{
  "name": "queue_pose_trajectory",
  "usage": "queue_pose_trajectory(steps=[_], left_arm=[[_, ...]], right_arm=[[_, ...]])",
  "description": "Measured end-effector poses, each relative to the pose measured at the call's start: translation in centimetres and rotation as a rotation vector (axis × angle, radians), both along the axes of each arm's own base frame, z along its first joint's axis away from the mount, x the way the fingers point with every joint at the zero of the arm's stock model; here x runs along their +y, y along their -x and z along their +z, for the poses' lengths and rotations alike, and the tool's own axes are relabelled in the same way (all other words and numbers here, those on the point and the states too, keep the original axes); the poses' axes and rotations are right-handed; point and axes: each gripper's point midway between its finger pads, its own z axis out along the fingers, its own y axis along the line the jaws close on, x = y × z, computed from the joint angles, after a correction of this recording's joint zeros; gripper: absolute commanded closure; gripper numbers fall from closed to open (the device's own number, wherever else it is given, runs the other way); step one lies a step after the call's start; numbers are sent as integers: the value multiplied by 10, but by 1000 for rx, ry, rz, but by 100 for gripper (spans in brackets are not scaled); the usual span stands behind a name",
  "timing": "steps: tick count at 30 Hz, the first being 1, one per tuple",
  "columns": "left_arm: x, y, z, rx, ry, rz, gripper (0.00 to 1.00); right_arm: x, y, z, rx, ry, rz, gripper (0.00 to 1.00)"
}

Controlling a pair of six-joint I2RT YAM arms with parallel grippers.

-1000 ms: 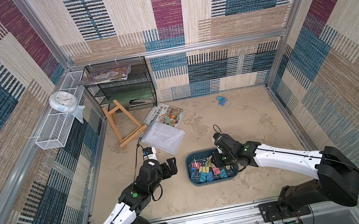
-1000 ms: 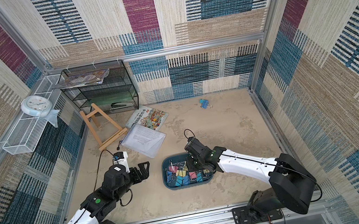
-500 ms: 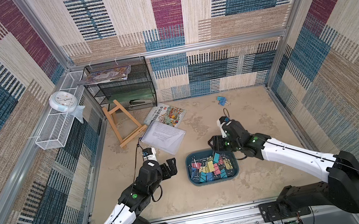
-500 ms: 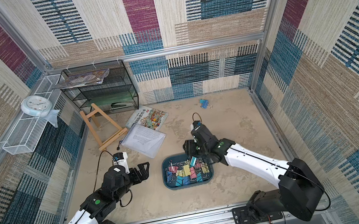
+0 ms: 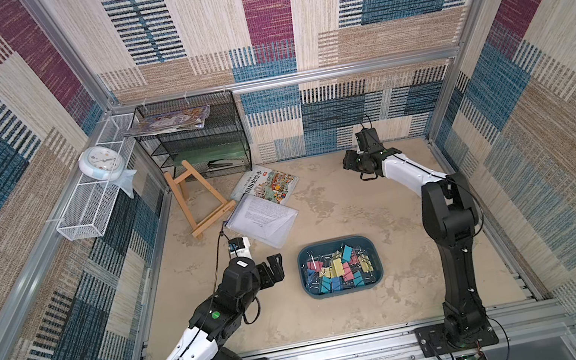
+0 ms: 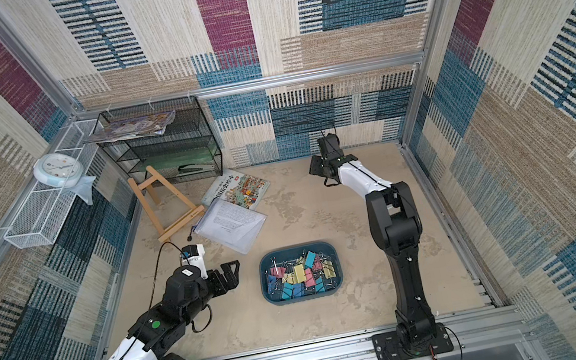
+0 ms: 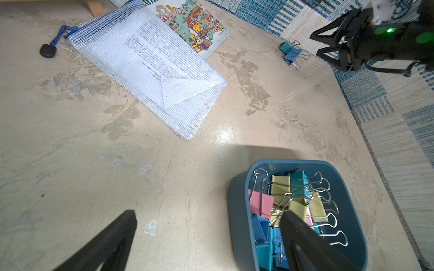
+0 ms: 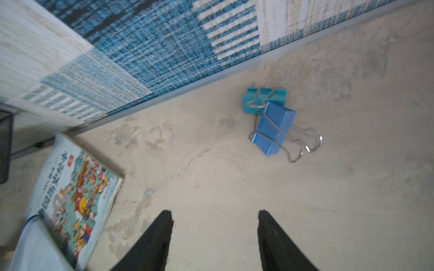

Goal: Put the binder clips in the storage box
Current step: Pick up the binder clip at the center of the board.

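Teal plastic, the box (image 5: pixel 331 243) sits on the bench (image 5: pixel 340 321) and holds a heap of pink, yellow, blue and teal clips (image 5: pixel 337 269), shown in both top views (image 6: pixel 299 273). A teal clip (image 8: pixel 263 99) and a blue clip (image 8: pixel 273 127) lie touching each other on the bench well behind the box, close to the back wall (image 5: pixel 328 123). The right jaws hang just short of that pair, spread apart with nothing between them. The left jaws hover just left of the box, spread wide and empty. In the left wrist view one finger (image 7: pixel 305 234) overlaps the box's near corner. A mesh pouch (image 5: pixel 263 218) and a book (image 5: pixel 268 188) lie behind the box, to its left, the pouch nearer.
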Motion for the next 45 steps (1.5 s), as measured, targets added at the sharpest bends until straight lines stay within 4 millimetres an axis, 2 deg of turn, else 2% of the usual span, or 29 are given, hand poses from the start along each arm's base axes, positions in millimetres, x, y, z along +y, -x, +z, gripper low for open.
queue_pose_trajectory(steps=[6, 10, 12, 16, 22, 28, 32, 38, 40, 43, 45], left_arm=[[-1, -3, -2, 6, -24, -6, 1], [-1, -4, -9, 27, -40, -9, 1], [-2, -5, -11, 33, -43, -9, 1], [-3, -6, -15, 44, -48, -10, 1], [-3, -6, -16, 47, -50, -9, 1], [-3, -6, -15, 43, -46, -8, 1], [-3, -6, -15, 44, -46, -8, 1], [-3, -6, -15, 44, -41, -9, 0], [-4, -7, -14, 42, -41, -8, 0], [-4, -9, -16, 44, -44, -8, 1], [-4, -10, -17, 42, -55, -4, 1]], right_arm=[[-44, -12, -13, 26, 21, -77, 32], [-67, -14, -31, 56, -12, -93, 36], [-67, -18, -42, 66, -39, -70, 42], [-51, -29, -56, 75, -89, -11, 62], [-46, -42, -56, 52, -117, 15, 83], [-46, -29, -49, 49, -108, 40, 100], [-50, 4, -34, 56, -95, 52, 100], [-53, 71, 13, -1, -104, 73, 100], [-50, 100, 26, -12, -121, 91, 100], [-33, 150, 50, -40, -149, 148, 100], [-12, 189, 69, -60, -159, 212, 100]])
